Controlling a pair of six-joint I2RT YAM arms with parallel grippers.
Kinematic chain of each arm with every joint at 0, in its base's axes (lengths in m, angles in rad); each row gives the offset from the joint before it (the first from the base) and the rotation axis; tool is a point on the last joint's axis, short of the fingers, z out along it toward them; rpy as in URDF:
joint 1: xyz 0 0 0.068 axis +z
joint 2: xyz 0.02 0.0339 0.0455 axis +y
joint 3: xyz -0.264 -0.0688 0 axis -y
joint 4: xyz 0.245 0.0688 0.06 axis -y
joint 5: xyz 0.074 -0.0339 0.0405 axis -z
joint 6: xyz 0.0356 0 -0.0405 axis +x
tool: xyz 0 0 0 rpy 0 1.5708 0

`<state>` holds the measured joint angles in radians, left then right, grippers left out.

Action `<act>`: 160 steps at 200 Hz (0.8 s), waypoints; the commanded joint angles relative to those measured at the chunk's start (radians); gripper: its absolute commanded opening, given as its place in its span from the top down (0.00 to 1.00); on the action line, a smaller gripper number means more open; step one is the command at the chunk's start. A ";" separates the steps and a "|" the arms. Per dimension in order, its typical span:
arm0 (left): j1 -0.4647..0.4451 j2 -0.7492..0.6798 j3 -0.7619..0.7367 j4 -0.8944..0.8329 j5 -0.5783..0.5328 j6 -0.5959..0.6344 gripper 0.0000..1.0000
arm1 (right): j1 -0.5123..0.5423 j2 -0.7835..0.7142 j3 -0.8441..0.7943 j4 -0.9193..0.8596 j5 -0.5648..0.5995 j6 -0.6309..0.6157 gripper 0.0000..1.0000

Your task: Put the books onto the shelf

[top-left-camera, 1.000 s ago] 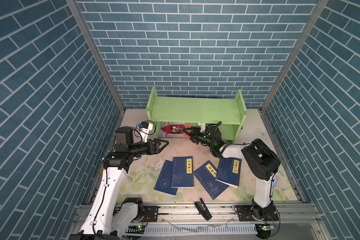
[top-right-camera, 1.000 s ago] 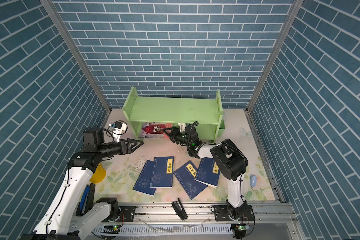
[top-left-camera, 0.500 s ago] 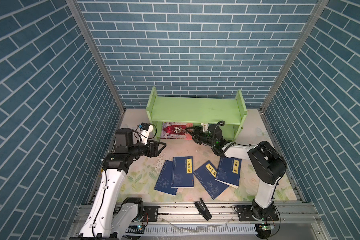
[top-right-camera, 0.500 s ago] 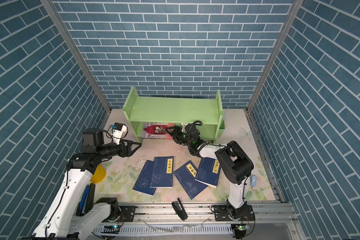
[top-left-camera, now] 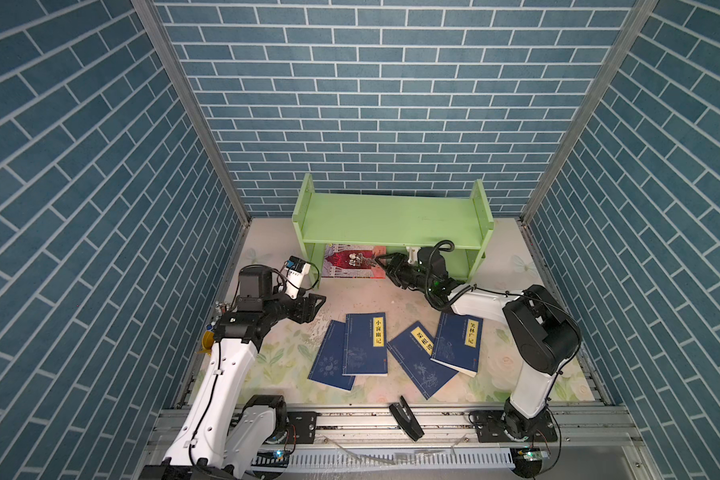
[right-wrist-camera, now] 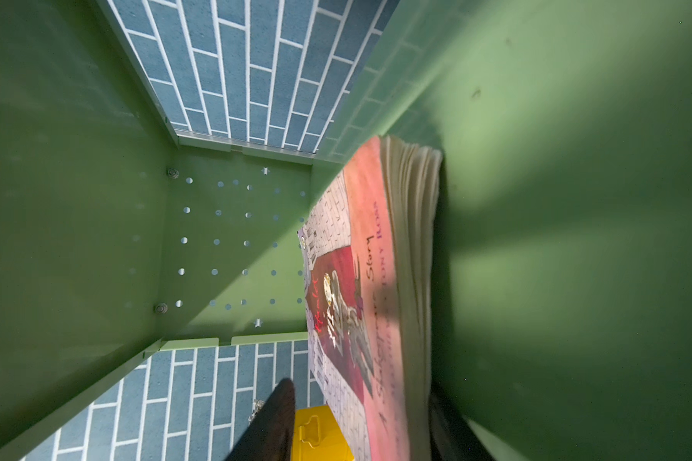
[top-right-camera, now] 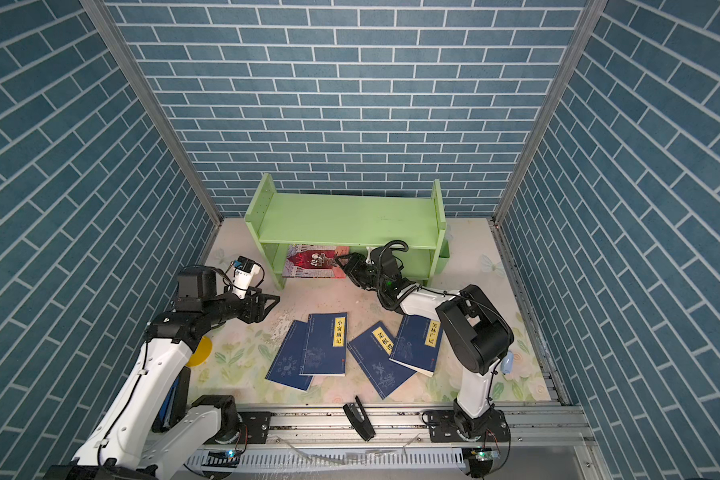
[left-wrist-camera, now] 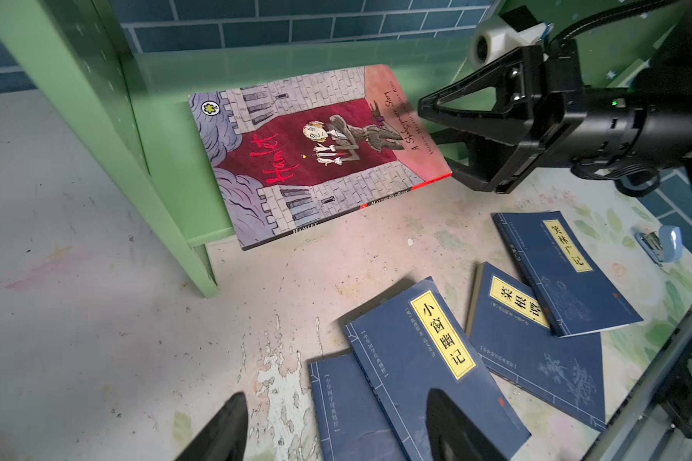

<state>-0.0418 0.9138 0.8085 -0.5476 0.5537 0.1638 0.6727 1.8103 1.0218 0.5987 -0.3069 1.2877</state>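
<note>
With right fingers [left-wrist-camera: 430, 104] apart astride the overhanging Hamlet book [left-wrist-camera: 316, 159], nudge squarely deeper onto the shelf [top-left-camera: 391, 218], lower tier; hold left fingers [left-wrist-camera: 224, 431] apart, clear.

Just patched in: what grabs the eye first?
The red-and-grey Hamlet paperback lies on the lower tier of the green shelf, jutting over its front edge, with the right gripper open around its edge. Four dark blue books lie scattered on the floral mat in front, the open left gripper hovering beside them.
</note>
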 commanded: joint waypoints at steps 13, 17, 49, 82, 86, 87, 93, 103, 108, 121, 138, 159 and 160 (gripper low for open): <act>-0.010 0.000 -0.045 0.060 -0.069 0.020 0.29 | -0.012 -0.047 0.009 -0.127 0.049 -0.099 0.49; -0.011 0.000 -0.050 0.067 -0.081 0.016 0.29 | -0.010 -0.050 0.010 -0.134 0.049 -0.105 0.49; -0.012 0.023 -0.076 0.098 -0.221 -0.017 0.29 | -0.012 -0.065 0.018 -0.182 0.062 -0.132 0.49; -0.012 0.033 -0.107 0.123 -0.250 -0.011 0.29 | -0.012 -0.081 0.006 -0.192 0.082 -0.152 0.49; -0.013 0.033 -0.108 0.130 -0.247 -0.009 0.29 | -0.012 -0.081 0.004 -0.190 0.086 -0.154 0.50; -0.012 0.032 -0.118 0.132 -0.247 -0.008 0.29 | -0.012 -0.082 0.002 -0.190 0.087 -0.155 0.50; -0.013 0.033 -0.135 0.144 -0.244 -0.002 0.29 | -0.012 -0.084 0.001 -0.191 0.094 -0.159 0.50; -0.012 0.035 -0.146 0.163 -0.242 0.011 0.29 | -0.012 -0.087 0.001 -0.192 0.100 -0.164 0.52; -0.012 0.036 -0.147 0.172 -0.247 0.015 0.29 | -0.012 -0.086 0.001 -0.191 0.101 -0.169 0.53; -0.012 0.040 -0.152 0.195 -0.259 0.030 0.29 | -0.012 -0.085 0.007 -0.193 0.104 -0.180 0.54; -0.012 0.034 -0.175 0.246 -0.265 0.060 0.29 | -0.012 -0.073 0.023 -0.194 0.093 -0.193 0.56; -0.012 0.032 -0.203 0.310 -0.292 0.074 0.29 | -0.012 -0.054 0.045 -0.197 0.083 -0.205 0.57; -0.012 0.032 -0.204 0.312 -0.293 0.075 0.29 | -0.013 -0.053 0.045 -0.197 0.083 -0.206 0.57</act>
<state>-0.0505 0.9527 0.6395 -0.3325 0.2974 0.1989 0.6716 1.7504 1.0252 0.4469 -0.2386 1.1637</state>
